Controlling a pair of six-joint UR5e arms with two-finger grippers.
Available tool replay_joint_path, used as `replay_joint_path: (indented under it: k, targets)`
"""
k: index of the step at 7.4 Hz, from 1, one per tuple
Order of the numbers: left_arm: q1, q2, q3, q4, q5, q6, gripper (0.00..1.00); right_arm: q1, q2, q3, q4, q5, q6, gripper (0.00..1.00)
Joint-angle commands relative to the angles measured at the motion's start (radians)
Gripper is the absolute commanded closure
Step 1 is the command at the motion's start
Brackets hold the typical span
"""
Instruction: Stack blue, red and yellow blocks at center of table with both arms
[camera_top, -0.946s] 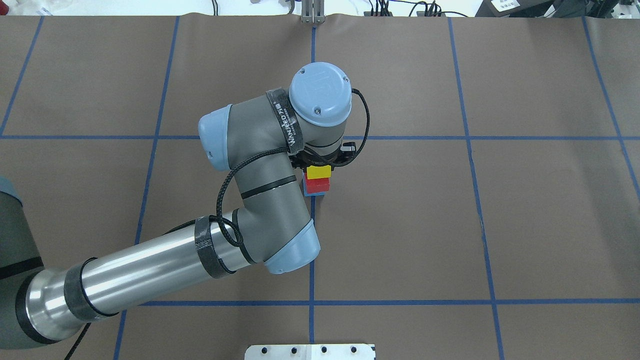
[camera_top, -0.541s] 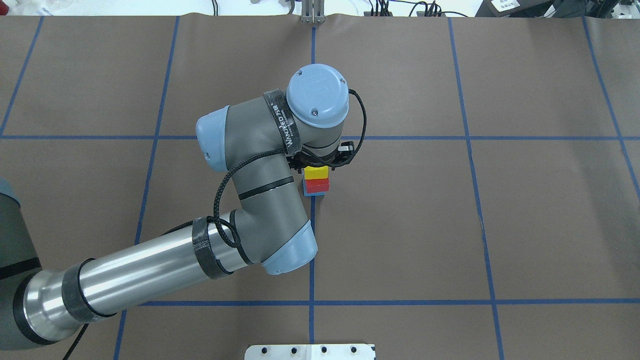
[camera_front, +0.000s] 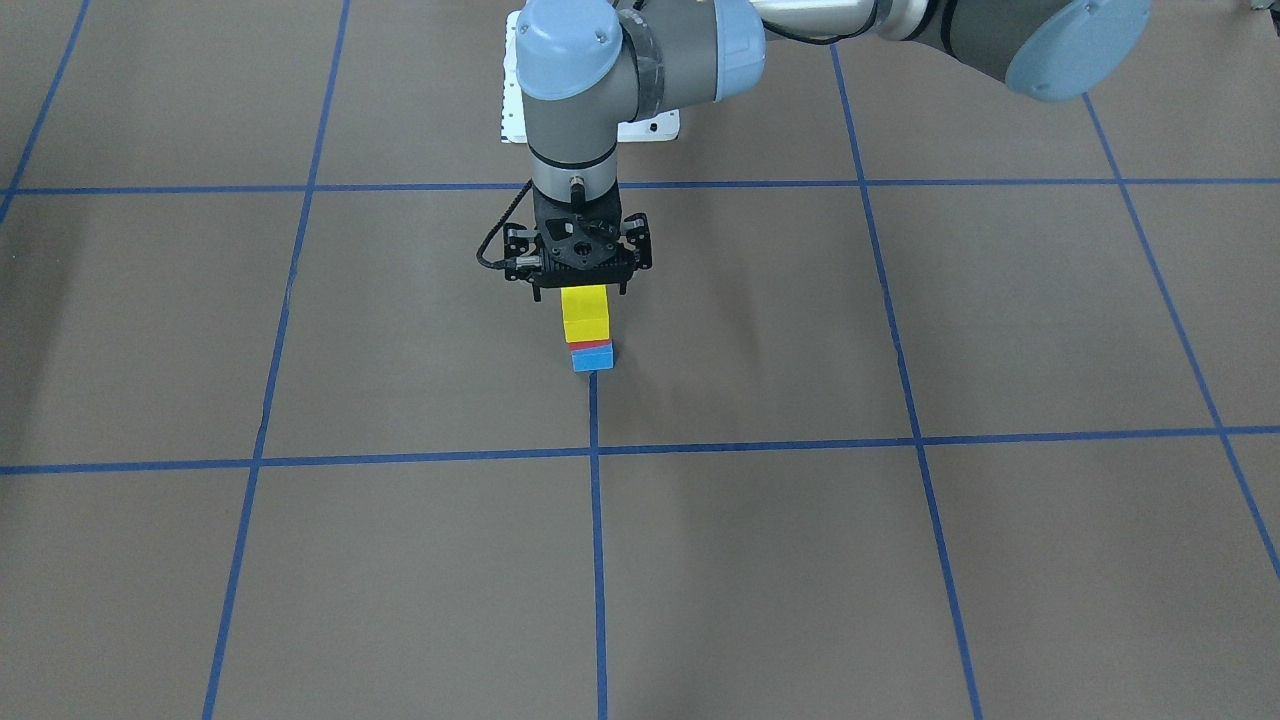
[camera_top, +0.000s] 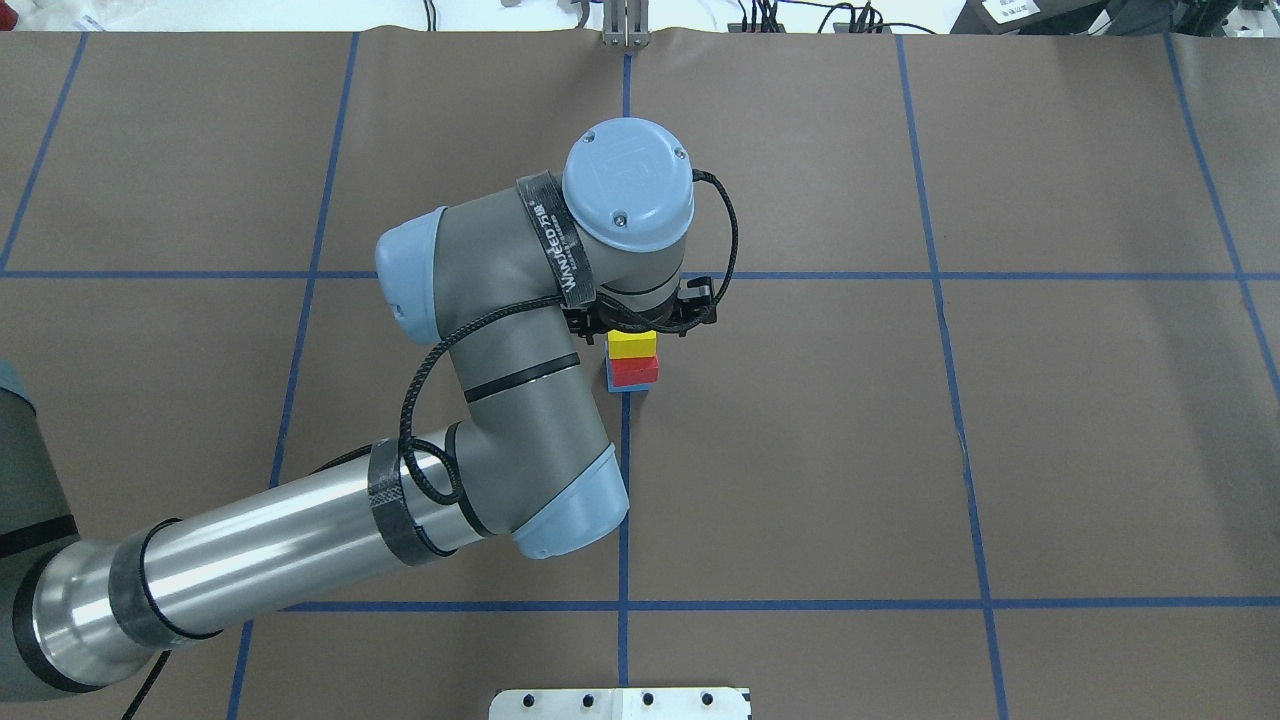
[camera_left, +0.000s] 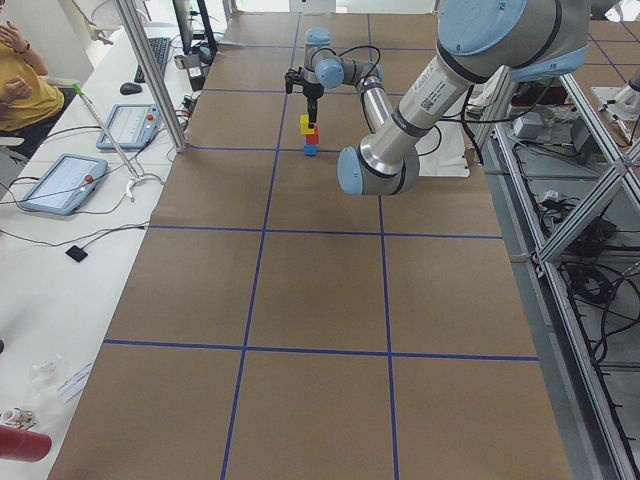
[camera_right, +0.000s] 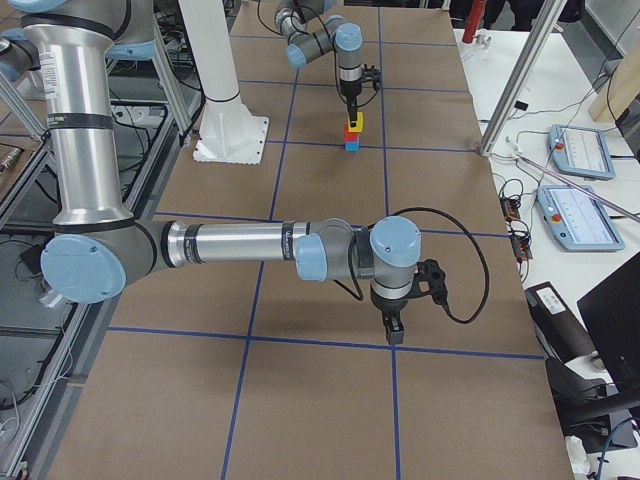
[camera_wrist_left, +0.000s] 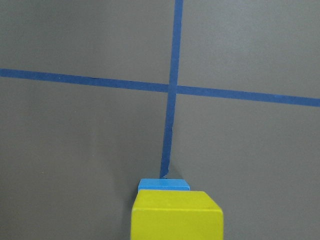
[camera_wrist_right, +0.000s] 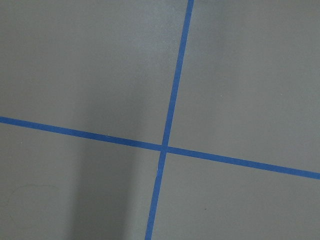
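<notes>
Yellow block crowns red block and blue block about midway between the bench's edges, and your left hand hangs spread open just above, likely so the three stand unaided; whether your right hand, parked toward the bench's right end, is spread you cannot tell.

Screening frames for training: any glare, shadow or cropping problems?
Overhead: bright glare streaks on the left arm's silver tube. Right wrist view: a soft dark shadow band across the table. Left wrist view: yellow block sharp but cropped by the bottom edge.
</notes>
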Motion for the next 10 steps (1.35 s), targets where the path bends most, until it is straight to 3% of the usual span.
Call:
replay_joint_path:
  k: [1,2,4,6,8,10]
  targets:
    - [-0.047,0.086,-0.313,0.254,-0.005,0.205,0.01,0.0,0.0,-0.001,0.0,0.0,0.0,0.0]
    - [-0.135,0.174,-0.452,0.321,-0.041,0.352,0.01,0.0,-0.001,-0.001,0.0,0.0,0.0,0.0]
    - [-0.449,0.406,-0.524,0.319,-0.284,0.864,0.01,0.0,-0.008,-0.001,0.0,0.0,0.0,0.0]
    - [-0.763,0.577,-0.461,0.317,-0.408,1.332,0.01,0.0,-0.014,-0.001,0.0,0.0,-0.002,0.0]
    - [-0.965,0.686,-0.356,0.317,-0.455,1.676,0.01,0.002,-0.012,-0.001,0.0,0.0,-0.003,0.0]
    - [-1.053,0.862,-0.279,0.264,-0.456,1.733,0.0,0.002,-0.015,-0.001,0.0,0.0,-0.003,0.0]
